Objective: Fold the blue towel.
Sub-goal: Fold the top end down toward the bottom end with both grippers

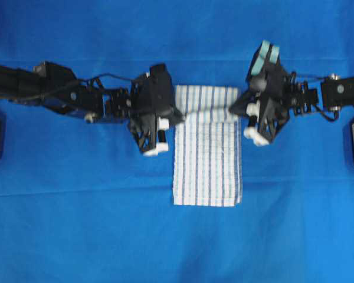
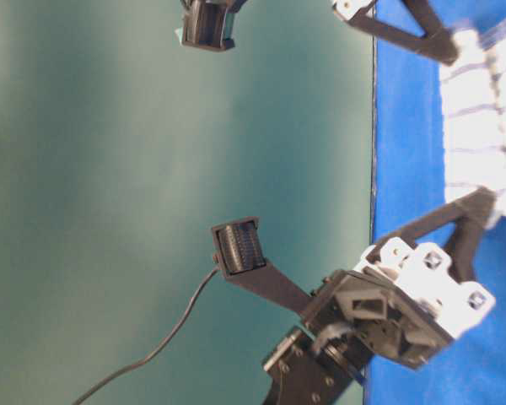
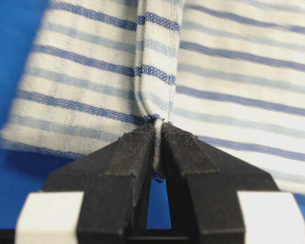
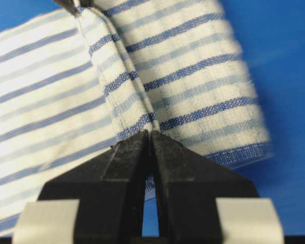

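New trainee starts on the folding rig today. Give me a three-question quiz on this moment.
1. True or false: the left gripper has its jaws shut on the blue towel.
2. What does the right gripper hold? A) nothing B) a hemmed edge of the towel C) the table cover
3. Fill in: in the overhead view, the grippers pinch the towel's two opposite ____ edges.

Key: 1 true; 2 B; 3 side.
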You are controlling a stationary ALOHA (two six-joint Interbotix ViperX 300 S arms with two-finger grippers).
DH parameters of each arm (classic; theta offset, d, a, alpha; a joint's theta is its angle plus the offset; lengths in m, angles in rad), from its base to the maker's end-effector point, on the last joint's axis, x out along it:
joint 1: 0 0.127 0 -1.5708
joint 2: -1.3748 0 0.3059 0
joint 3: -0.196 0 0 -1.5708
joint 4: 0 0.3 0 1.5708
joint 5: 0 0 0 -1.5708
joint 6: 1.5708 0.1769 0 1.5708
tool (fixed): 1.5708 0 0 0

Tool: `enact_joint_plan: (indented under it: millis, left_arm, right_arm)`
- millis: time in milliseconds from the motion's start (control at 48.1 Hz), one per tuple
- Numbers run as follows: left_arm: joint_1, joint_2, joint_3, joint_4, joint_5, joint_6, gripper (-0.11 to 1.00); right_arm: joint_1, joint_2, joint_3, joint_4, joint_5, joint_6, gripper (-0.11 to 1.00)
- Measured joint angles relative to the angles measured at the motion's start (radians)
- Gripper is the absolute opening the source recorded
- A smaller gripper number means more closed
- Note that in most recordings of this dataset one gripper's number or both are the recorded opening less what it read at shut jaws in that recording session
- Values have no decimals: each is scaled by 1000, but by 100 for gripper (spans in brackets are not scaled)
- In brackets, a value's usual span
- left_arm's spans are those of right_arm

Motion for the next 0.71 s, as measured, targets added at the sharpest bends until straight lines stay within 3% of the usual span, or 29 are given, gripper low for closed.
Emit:
enact_joint_plan:
  millis: [270,478,707]
  left_arm:
    - [-118,-17,0,0,18,-74,3]
    - [-189,-17,0,0,21,-112,3]
    - [-232,-17,-8,0,23,-129,3]
  right_arm:
    - [189,0,9,58,11,38,4]
    - [273,0,9,107,14,40,4]
    - [324,11,-3,115,14,41,4]
